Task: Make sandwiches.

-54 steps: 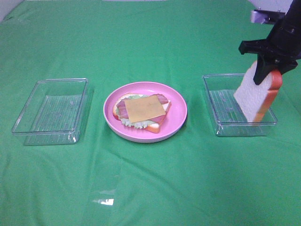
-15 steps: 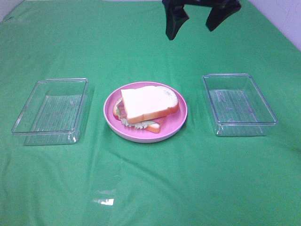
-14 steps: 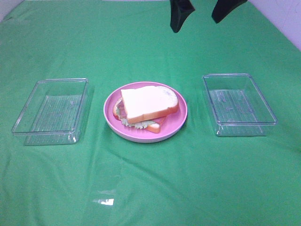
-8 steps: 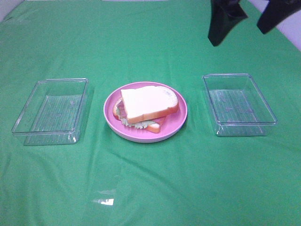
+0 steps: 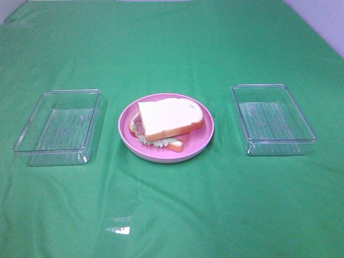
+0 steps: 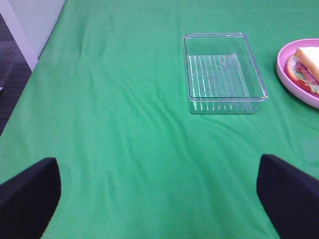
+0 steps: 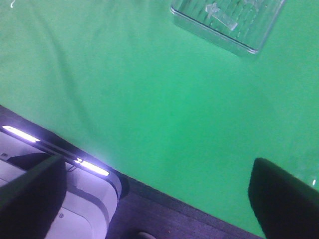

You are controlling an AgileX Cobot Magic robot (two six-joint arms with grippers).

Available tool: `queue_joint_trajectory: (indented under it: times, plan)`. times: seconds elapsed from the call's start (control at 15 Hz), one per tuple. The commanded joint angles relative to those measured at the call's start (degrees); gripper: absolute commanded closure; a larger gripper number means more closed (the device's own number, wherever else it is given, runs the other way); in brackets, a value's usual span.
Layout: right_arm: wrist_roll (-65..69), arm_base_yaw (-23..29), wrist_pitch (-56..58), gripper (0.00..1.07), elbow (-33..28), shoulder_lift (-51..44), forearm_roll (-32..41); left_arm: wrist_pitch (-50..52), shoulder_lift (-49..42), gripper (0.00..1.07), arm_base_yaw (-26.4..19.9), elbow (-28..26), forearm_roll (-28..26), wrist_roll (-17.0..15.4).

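On the green tabletop, left to right: an empty clear tray, a pink plate carrying the sandwich capped with a white bread slice, and a second empty tray. The left pincer, fingers spread wide and holding nothing, hangs over bare cloth with the sandwich beyond the first tray; the left arm looks the nearer. The right pincer, equally wide and empty, sits at the tabletop's edge near the second tray.
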State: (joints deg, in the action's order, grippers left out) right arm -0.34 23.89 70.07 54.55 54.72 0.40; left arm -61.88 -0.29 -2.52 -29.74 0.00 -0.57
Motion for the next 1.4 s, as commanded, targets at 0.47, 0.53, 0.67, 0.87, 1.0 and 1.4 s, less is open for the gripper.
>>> queue_joint_trajectory:
  times: [0.47,0.53,0.67,0.87,1.0,1.4]
  plan:
    - [2.4,-20.6,-2.6,0.11,-17.7,-31.9,-3.0,0.4,-0.9,0.06,-0.1,0.1,0.0,0.1]
    - [2.4,-20.6,-2.8,0.11,-19.8,-36.0,-2.8,0.4,-0.9,0.06,-0.1,0.1,0.0,0.1]
    - [2.5,-20.6,-3.8,0.11,-24.2,-45.9,-2.8,0.4,-0.9,0.06,-0.1,0.1,0.0,0.1]
    - [2.2,-20.6,-7.0,0.11,-28.7,-55.2,-2.3,0.4,-0.9,0.06,-0.1,0.1,0.0,0.1]
    - [2.3,-20.5,-7.0,0.11,-28.8,-56.4,-1.9,0.4,-0.9,0.06,-0.1,0.1,0.0,0.1]
    - [2.3,-20.6,-7.0,0.11,-28.8,-56.5,-1.8,0.4,0.0,0.06,-0.1,0.1,0.0,0.1]
